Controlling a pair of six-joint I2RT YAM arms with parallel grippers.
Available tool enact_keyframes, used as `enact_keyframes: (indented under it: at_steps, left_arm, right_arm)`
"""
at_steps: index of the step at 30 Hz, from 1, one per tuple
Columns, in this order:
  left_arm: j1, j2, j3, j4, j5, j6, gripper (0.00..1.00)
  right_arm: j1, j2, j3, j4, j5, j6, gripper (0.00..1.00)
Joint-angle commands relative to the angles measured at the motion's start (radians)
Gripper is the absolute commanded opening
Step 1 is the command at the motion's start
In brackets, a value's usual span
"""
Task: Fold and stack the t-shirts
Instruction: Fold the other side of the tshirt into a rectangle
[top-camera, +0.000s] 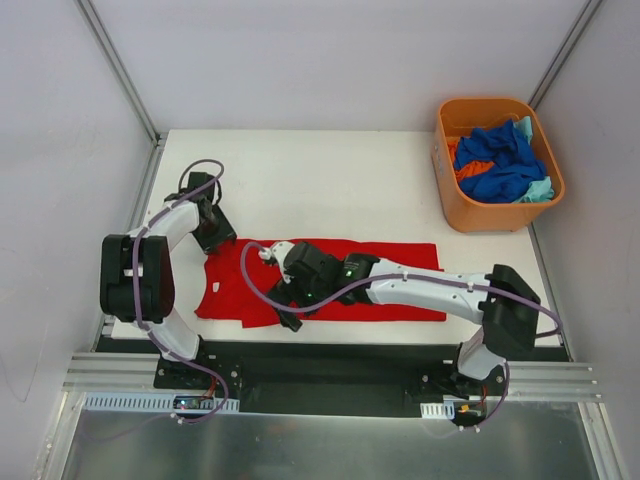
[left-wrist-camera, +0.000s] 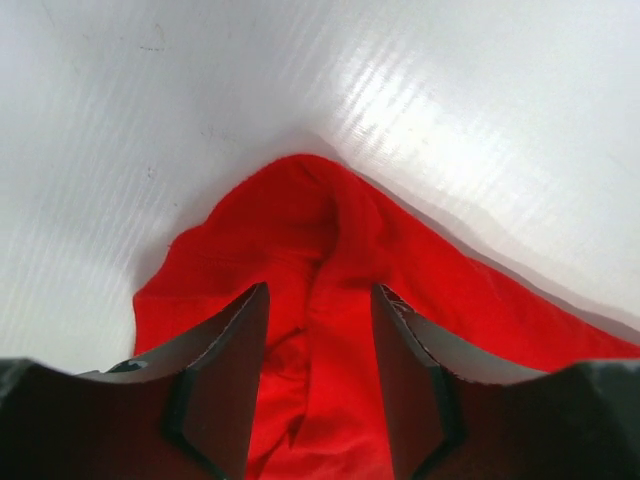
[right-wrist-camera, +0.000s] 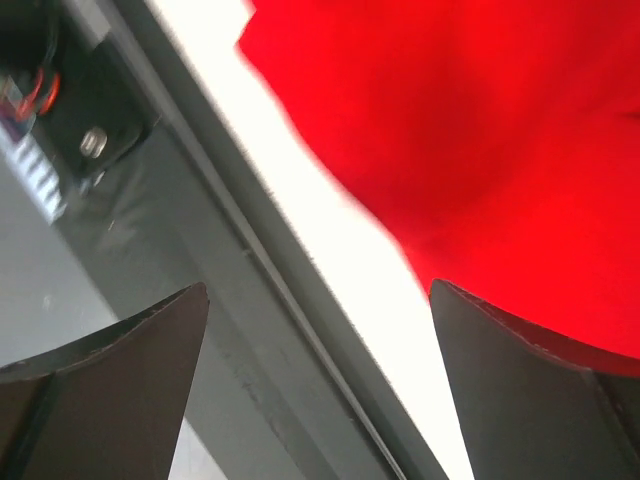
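Observation:
A bright red t-shirt (top-camera: 390, 280) lies spread flat across the front of the white table (top-camera: 330, 180). My left gripper (top-camera: 214, 238) is at its far left corner. In the left wrist view the left gripper (left-wrist-camera: 320, 300) is part open, its fingers either side of a raised ridge of the red cloth (left-wrist-camera: 300, 220). My right gripper (top-camera: 288, 312) is at the shirt's near hem. In the right wrist view it (right-wrist-camera: 318, 300) is wide open and empty over the table's front edge, red cloth (right-wrist-camera: 480, 120) by its right finger. Royal blue (top-camera: 500, 165), orange (top-camera: 463, 170) and pale teal (top-camera: 540, 190) shirts lie bundled in the tub.
The rigid orange plastic tub (top-camera: 480, 215) stands at the back right corner. A grey metal rail (right-wrist-camera: 200, 250) runs along the table's near edge, right under my right gripper. Frame posts and white walls close in the left, right and back.

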Motion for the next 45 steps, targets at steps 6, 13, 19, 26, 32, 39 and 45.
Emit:
enact_keyframes:
  at_steps: [6, 13, 19, 26, 32, 39, 45]
  left_arm:
    - [0.003, -0.236, -0.076, -0.02, 0.127, -0.044, 0.49]
    - [-0.095, -0.297, -0.205, -0.006, 0.141, -0.077, 0.46]
    - [-0.103, -0.248, -0.207, -0.003, 0.068, -0.087, 0.41]
    - [-0.103, -0.173, -0.173, 0.002, 0.009, -0.07, 0.38]
    - [-0.103, -0.15, -0.144, 0.003, 0.008, -0.073, 0.33]
    - [-0.103, -0.138, -0.112, 0.005, -0.029, -0.064, 0.31]
    - [-0.103, -0.09, -0.093, 0.006, -0.04, -0.05, 0.28]
  right_arm:
    - [-0.167, -0.076, -0.04, -0.092, 0.226, 0.151, 0.97]
    - [-0.215, -0.104, -0.095, -0.106, 0.273, 0.159, 0.97]
    - [-0.247, -0.142, -0.14, -0.122, 0.303, 0.162, 0.97]
    - [-0.267, -0.179, -0.163, -0.142, 0.313, 0.164, 0.97]
    - [-0.267, -0.185, -0.161, -0.142, 0.3, 0.165, 0.97]
    - [-0.267, -0.162, -0.143, -0.163, 0.327, 0.165, 0.97]
    - [-0.268, -0.161, -0.137, -0.168, 0.336, 0.153, 0.97]
